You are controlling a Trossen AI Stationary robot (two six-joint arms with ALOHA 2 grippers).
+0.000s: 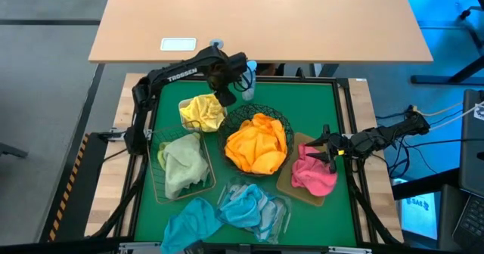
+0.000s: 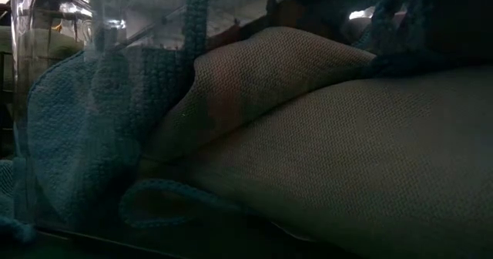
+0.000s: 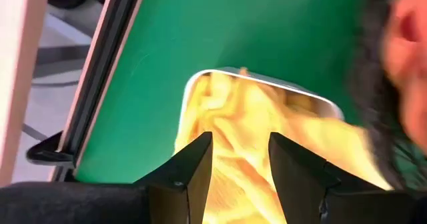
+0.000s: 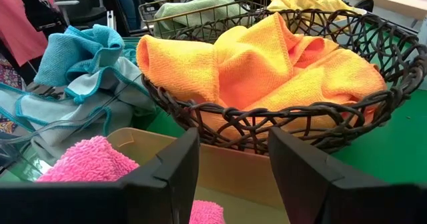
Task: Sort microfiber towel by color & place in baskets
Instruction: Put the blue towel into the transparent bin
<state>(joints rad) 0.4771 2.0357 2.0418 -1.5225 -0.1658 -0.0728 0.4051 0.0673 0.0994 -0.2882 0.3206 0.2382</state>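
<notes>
I see the towels mostly sorted: orange towels [image 1: 259, 143] heaped in the round black wire bowl [image 1: 281, 122] mid-mat, yellow towels [image 1: 203, 110] in the small white tub [image 1: 184, 105] just beside it, pale green ones [image 1: 184, 162] in the rectangular wire basket [image 1: 157, 184], pink ones [image 1: 311, 172] on the tan tray [image 1: 289, 184], light blue ones [image 1: 249, 206] in the clear plastic tray [image 1: 278, 216]. One more blue towel [image 1: 189, 225] lies on the green mat [image 1: 318, 103] beside that tray. My left gripper [image 3: 240, 159] hangs over the yellow pile, fingers apart, holding nothing. My right gripper [image 4: 232, 159] sits above the tan tray facing the bowl, fingers apart and empty.
</notes>
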